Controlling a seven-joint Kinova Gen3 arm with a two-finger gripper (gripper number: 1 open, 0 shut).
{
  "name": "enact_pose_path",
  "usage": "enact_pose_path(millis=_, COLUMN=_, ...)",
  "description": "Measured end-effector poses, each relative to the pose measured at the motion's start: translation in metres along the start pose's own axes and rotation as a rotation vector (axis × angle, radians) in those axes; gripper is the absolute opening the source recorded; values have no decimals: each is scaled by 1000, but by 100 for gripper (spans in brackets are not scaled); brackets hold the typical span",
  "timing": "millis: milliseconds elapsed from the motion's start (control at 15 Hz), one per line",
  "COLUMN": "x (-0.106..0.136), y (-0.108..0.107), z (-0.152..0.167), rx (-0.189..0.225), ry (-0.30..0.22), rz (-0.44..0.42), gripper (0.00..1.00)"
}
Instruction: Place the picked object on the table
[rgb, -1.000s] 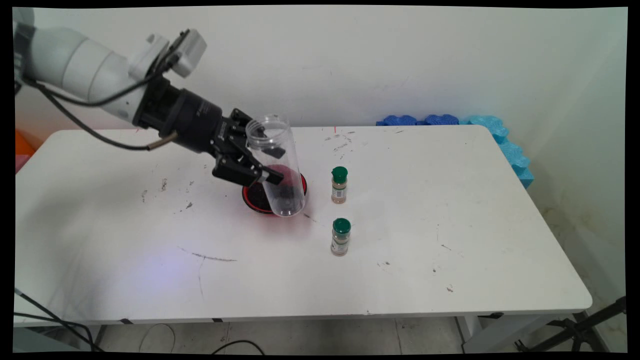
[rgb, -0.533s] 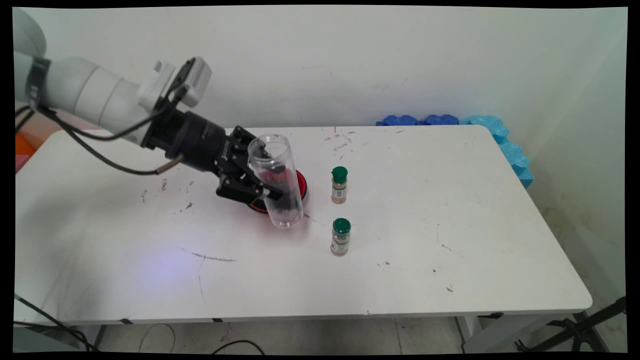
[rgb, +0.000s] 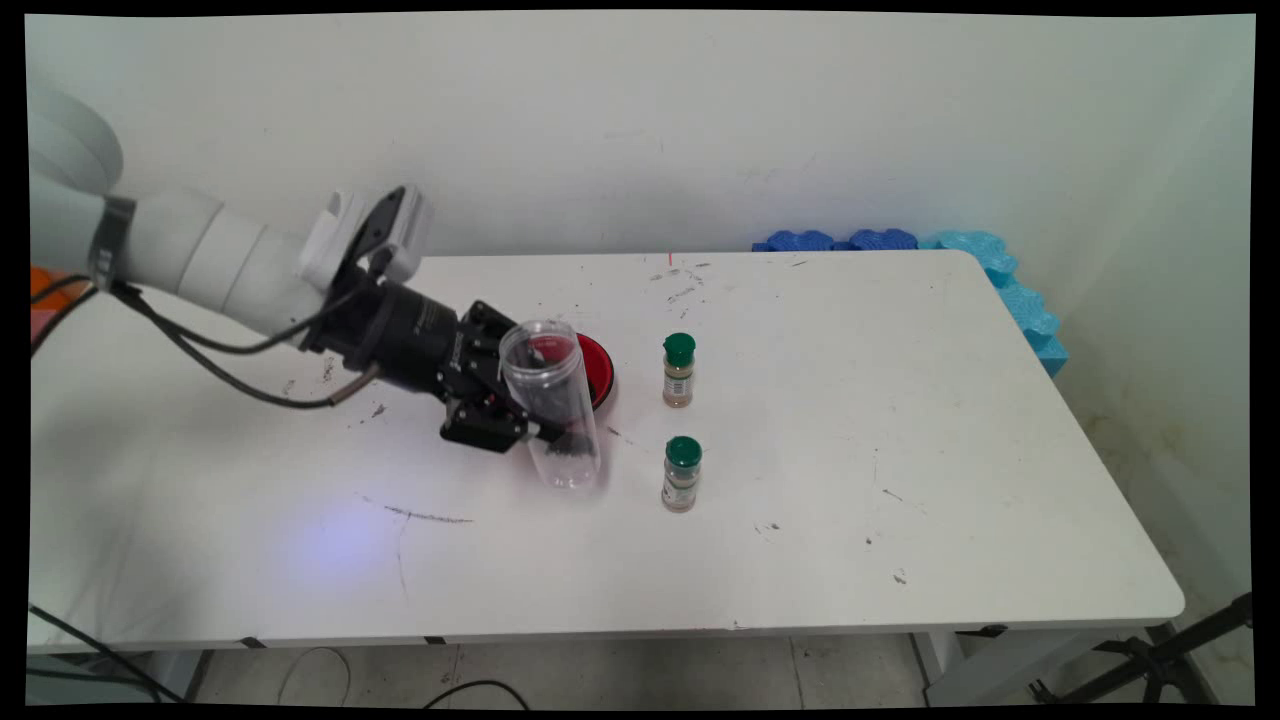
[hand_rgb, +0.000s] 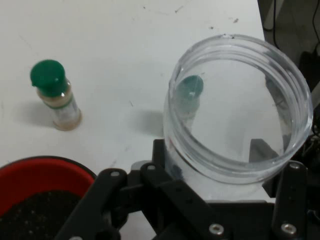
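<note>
My black gripper (rgb: 540, 425) is shut on a clear, empty plastic jar (rgb: 553, 405), holding it tilted with its open mouth up and its base low over the table. In the hand view the jar's wide rim (hand_rgb: 240, 107) fills the right half, gripped between the gripper (hand_rgb: 225, 200) linkage. Just behind the jar sits a red bowl (rgb: 598, 365) with dark grains; its rim (hand_rgb: 42, 167) shows at lower left. Two green-capped spice bottles stand to the right: one farther back (rgb: 678, 370) (hand_rgb: 53, 95), one nearer (rgb: 681, 473), seen through the jar (hand_rgb: 189, 97).
Blue foam pieces (rgb: 900, 242) lie along the table's far right corner by the wall. Black cables (rgb: 200, 350) hang from the arm over the table's left side. The white table (rgb: 900, 450) has scuff marks across it.
The arm has come down and toward the near side, carrying the jar from above the red bowl to low over the table in front of it.
</note>
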Motion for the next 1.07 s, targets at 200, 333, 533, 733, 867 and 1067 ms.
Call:
enact_pose_path(millis=200, x=-11, y=4, z=10, rx=-1, ry=-4, rz=-5, gripper=0)
enact_pose_path(millis=333, x=-18, y=5, z=16, rx=1, ry=-5, rz=-10, gripper=0)
enact_pose_path(millis=533, x=-26, y=7, z=24, rx=4, ry=-5, rz=-17, gripper=0)
enact_pose_path(millis=733, x=-33, y=8, z=32, rx=7, ry=-5, rz=-22, gripper=0)
enact_pose_path(millis=867, x=-36, y=9, z=36, rx=9, ry=-5, rz=-25, gripper=0)
enact_pose_path(millis=1067, x=-41, y=9, z=40, rx=13, ry=-5, rz=-27, gripper=0)
